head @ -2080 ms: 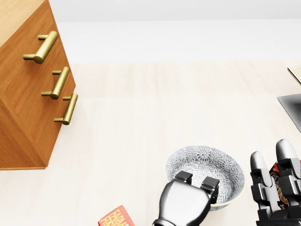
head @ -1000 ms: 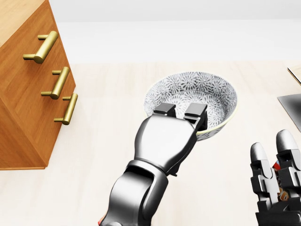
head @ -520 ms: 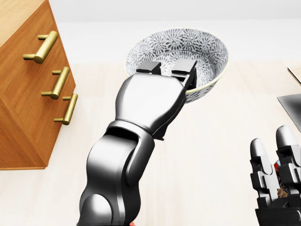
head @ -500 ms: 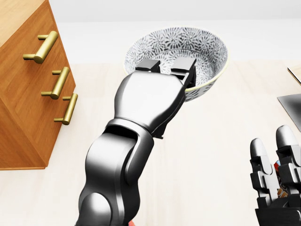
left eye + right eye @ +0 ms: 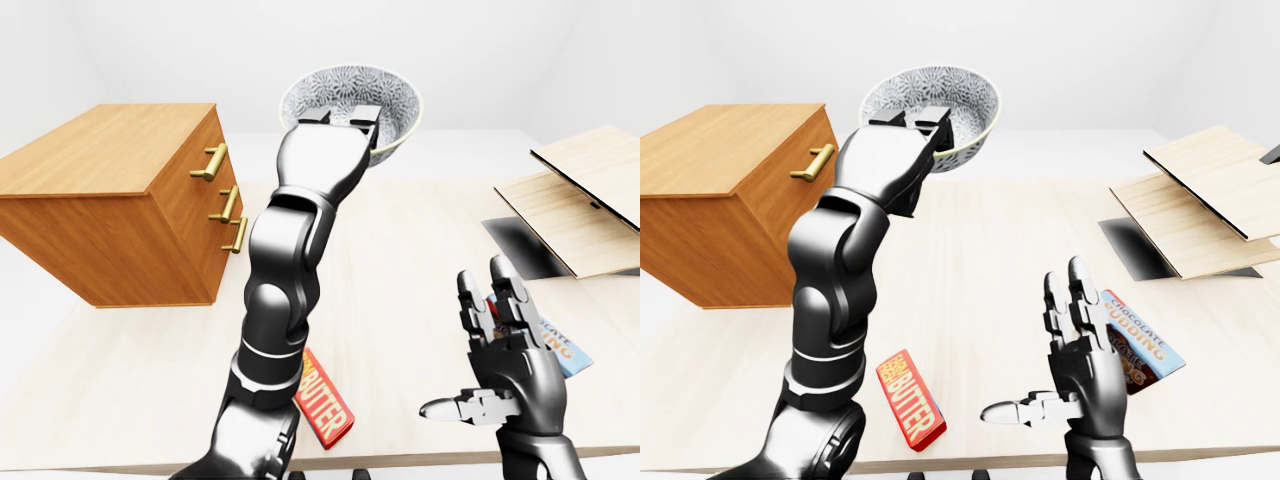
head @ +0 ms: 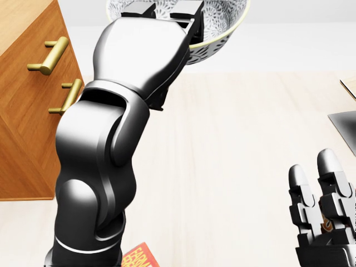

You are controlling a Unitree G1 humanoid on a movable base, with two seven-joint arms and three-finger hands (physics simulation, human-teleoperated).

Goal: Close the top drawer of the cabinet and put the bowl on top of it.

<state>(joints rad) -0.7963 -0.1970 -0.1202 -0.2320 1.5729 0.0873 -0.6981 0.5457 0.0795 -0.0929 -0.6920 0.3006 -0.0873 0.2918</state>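
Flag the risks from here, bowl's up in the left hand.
1. The left hand pinches the bowl at one spot on its rim, and the bowl seems tilted, so it may pivot or slip during the swing.
2. The bowl is right of the cabinet in the left-eye view. Moving across, it could clip the cabinet's top edge or the handles if it drops low.

Table [image 5: 400, 250]: cabinet [image 5: 110, 215], butter box [image 5: 911, 398], pudding box [image 5: 1143, 346]
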